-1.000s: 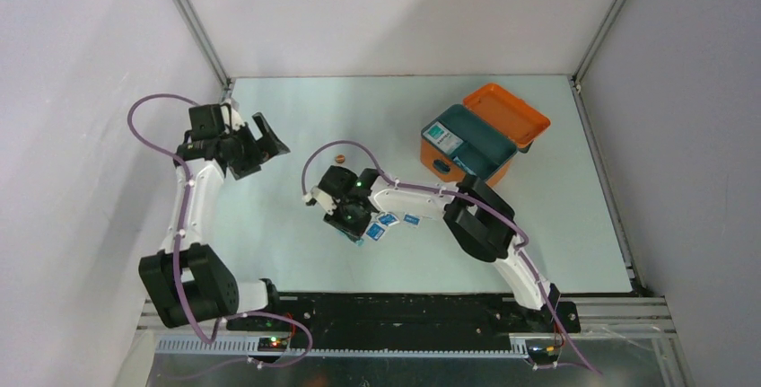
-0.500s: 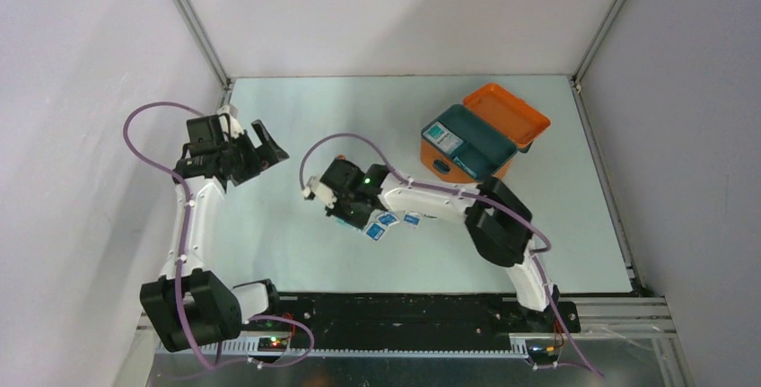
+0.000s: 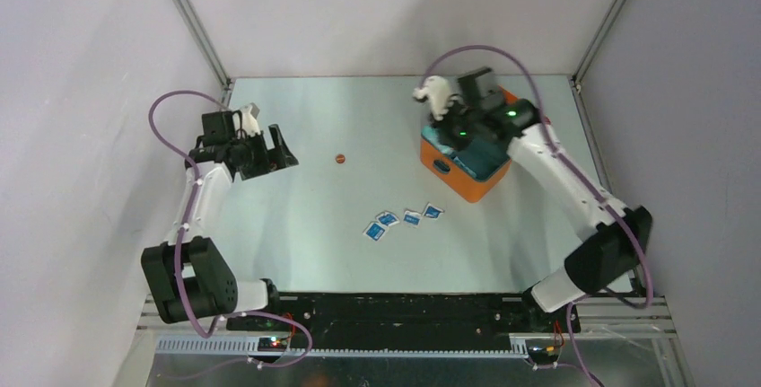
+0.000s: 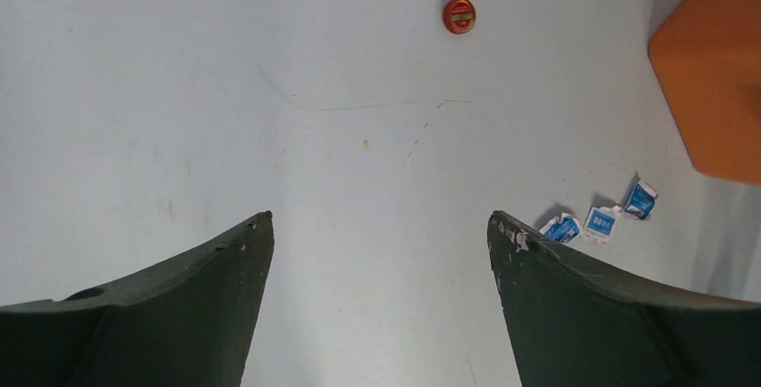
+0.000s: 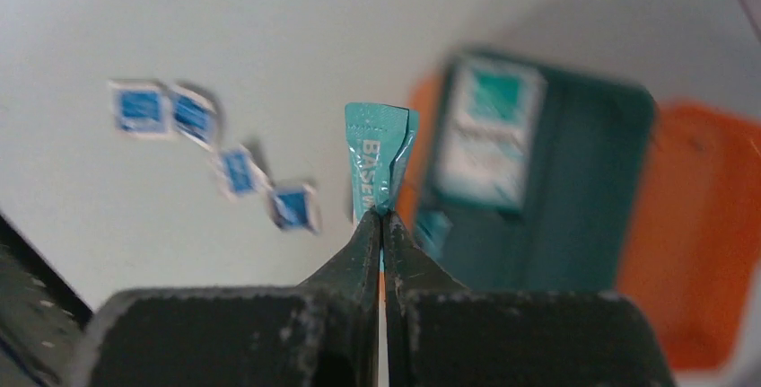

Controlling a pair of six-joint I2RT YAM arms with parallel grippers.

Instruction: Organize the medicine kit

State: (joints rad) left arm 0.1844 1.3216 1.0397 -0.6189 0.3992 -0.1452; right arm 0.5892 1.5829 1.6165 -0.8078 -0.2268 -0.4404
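The medicine kit (image 3: 470, 179), an orange case with a dark teal tray and its lid open, stands at the back right; it also shows in the right wrist view (image 5: 574, 189) and its orange corner in the left wrist view (image 4: 713, 82). My right gripper (image 5: 384, 212) is shut on a teal sachet (image 5: 378, 162) and hovers over the kit's left end (image 3: 453, 131). My left gripper (image 4: 380, 225) is open and empty above bare table at the left (image 3: 269, 152). Several blue-white sachets (image 3: 402, 221) lie on the table in front of the kit.
A small red round cap (image 3: 340, 159) lies on the table between the arms; it also shows in the left wrist view (image 4: 459, 15). A teal-and-white packet (image 5: 489, 131) lies in the kit's tray. White walls enclose the table on three sides.
My right arm has swung from the blue-white sachets at mid-table back and right to above the kit, carrying the teal sachet. My left gripper has shifted slightly right.
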